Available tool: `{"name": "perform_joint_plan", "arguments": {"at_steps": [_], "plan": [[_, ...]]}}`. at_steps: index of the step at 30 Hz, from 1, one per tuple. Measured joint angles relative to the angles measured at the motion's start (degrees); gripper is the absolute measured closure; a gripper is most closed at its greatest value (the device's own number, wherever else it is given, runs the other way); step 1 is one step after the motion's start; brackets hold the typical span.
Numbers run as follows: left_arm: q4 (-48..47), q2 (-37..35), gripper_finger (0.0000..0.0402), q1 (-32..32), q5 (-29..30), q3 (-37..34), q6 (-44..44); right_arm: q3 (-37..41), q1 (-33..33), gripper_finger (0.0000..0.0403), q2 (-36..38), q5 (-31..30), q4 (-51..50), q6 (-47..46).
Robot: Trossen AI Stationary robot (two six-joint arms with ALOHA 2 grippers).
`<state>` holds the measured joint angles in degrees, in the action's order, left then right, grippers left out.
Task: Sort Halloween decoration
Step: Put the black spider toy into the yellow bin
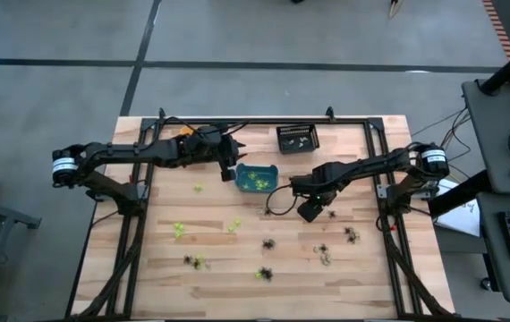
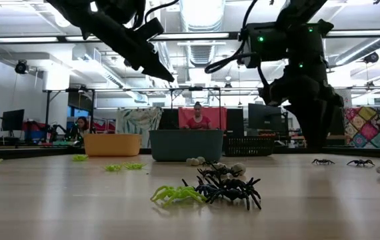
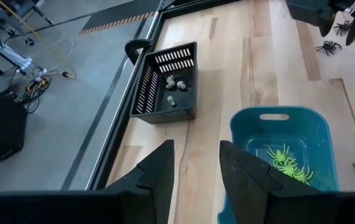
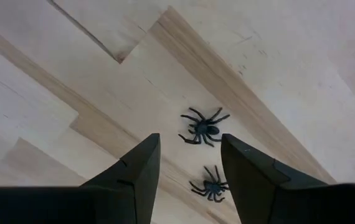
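Small plastic spiders lie scattered on the wooden table: lime green ones (image 1: 179, 230), black ones (image 1: 268, 243) and pale grey ones (image 1: 324, 259). My right gripper (image 4: 190, 140) points down, open, just above the table. One black spider (image 4: 203, 129) lies beyond its fingertips and a second one (image 4: 210, 186) lies between its fingers, both untouched. My left gripper (image 3: 196, 149) hangs open above the table just beyond the far left corner of the teal bin (image 3: 283, 149), with nothing between its fingers. Green spiders (image 3: 288, 165) lie in that bin.
A black slotted bin (image 3: 168, 81) with a few grey trinkets stands at the far edge. An orange bin (image 2: 113, 144) stands at the far left, mostly under my left arm in the high view. A green and black spider cluster (image 2: 210, 190) lies near the front edge.
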<state>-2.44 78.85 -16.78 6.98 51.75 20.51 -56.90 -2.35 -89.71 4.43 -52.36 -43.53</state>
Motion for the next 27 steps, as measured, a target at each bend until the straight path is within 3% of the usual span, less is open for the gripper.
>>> {"name": "perform_joint_plan", "arguments": {"at_steps": [15, 27], "plan": [[-0.35, 0.02, 0.0290, 0.00, -0.02, 0.00, -0.48, 1.29, 0.11, 0.0253, -6.61, 0.04, 2.16, 1.83], [-0.32, 0.02, 0.0290, 0.00, -0.02, 0.00, -0.48, 1.59, 0.13, 0.0364, -4.62, -0.92, 3.75, 2.57]]}}
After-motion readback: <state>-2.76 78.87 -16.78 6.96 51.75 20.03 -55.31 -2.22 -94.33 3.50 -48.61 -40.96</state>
